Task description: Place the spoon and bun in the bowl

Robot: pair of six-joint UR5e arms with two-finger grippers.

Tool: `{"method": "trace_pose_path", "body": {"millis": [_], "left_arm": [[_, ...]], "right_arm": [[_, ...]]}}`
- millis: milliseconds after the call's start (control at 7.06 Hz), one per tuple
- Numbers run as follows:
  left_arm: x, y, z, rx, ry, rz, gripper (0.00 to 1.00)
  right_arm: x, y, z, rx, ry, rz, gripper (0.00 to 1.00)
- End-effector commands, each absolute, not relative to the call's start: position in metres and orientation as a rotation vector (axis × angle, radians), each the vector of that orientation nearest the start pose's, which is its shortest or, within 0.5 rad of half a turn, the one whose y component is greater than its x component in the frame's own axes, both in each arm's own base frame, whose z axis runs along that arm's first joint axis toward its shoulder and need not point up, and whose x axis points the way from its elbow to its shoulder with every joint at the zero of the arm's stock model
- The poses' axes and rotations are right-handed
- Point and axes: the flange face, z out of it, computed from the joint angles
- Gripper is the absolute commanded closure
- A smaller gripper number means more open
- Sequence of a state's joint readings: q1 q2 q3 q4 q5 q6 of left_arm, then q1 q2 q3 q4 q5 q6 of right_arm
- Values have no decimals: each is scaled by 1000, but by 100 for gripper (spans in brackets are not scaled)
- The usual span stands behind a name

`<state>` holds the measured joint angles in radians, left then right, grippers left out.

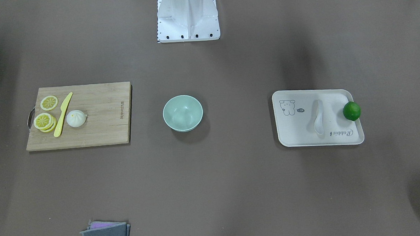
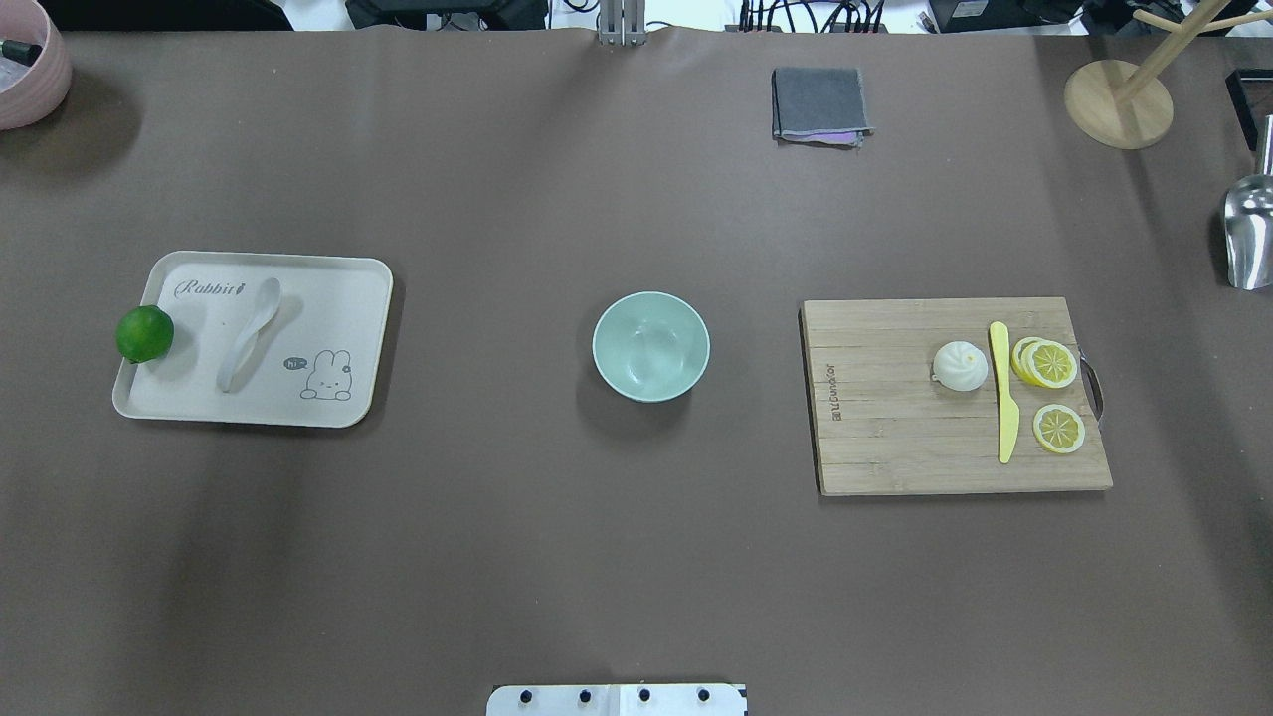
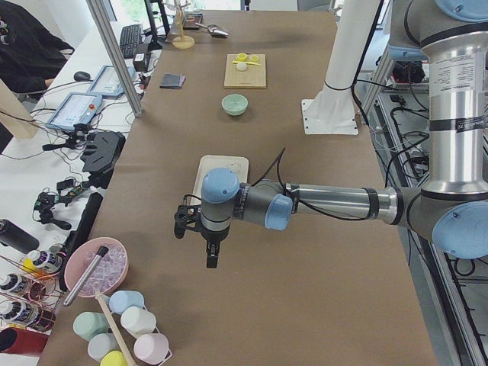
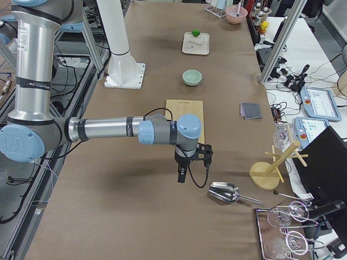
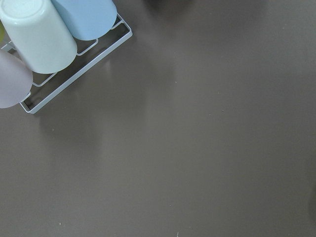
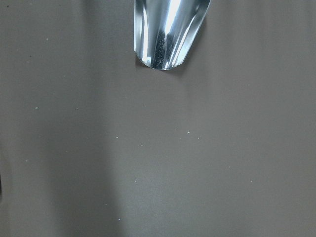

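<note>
Spoon [image 2: 249, 333] on tray [image 2: 333, 293], bun [image 2: 960, 365] on board [image 2: 895, 438]; bowl [image 2: 651, 348] between, empty. Left gripper [image 3: 211, 258] and right gripper [image 4: 183, 175]: opening cannot be told. Likely best: pinch the handle crosswise.

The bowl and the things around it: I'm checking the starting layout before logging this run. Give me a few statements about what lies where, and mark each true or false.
1. The bowl is empty. True.
2. The spoon lies on the tray. True.
3. The bun sits on the tray. False: it sits on the cutting board, beside the yellow knife.
4. The lime is in the bowl. False: it rests at the tray's edge, away from the bowl.
5. The lemon slices lie on the cutting board. True.
</note>
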<state>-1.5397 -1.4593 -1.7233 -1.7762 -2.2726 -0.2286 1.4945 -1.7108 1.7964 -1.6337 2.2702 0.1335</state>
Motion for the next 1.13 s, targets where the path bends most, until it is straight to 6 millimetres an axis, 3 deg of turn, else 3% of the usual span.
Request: {"method": "trace_pose_path", "body": {"millis": [0,992], "left_arm": [[-55,-462,618,147,723,-103,1],[-55,-467,611,166,726,-95,1]], "right_arm": [[36,-436,624,-53,-701,47,0],[32,-436,624,-64,-746,51,0]]}}
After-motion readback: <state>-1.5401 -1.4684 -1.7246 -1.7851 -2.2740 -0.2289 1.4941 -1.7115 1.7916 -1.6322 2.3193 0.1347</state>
